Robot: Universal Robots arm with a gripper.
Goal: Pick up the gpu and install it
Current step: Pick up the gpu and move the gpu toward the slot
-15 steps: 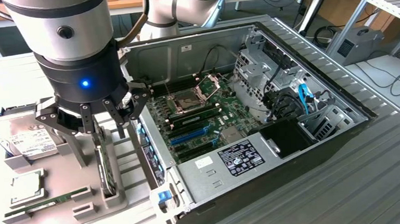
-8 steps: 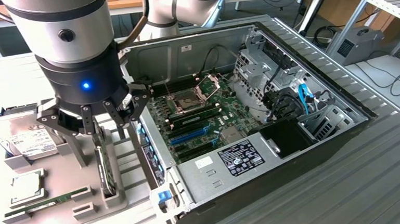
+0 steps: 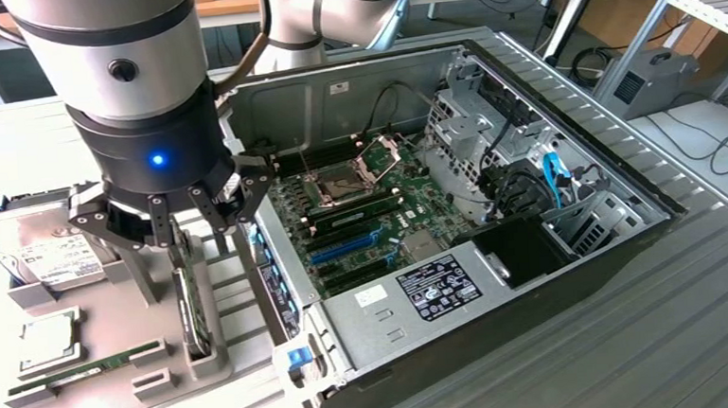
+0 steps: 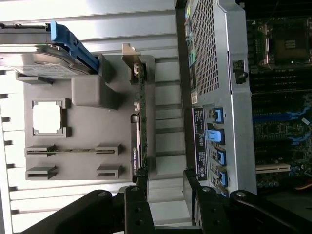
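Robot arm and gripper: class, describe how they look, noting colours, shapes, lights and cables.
The arm is a thick silver-grey cylinder with a black band and a round grey cap. Next to that, a black wrist section carries a small blue light. The gripper has black jointed fingers made of linked bars with visible pivot bolts. A dark cable runs alongside the arm.

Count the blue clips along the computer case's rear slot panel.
5 blue clips, all in one row on the case's rear panel: first, second, third, fourth, and fifth, nearest the hand. Others may be hidden behind it.
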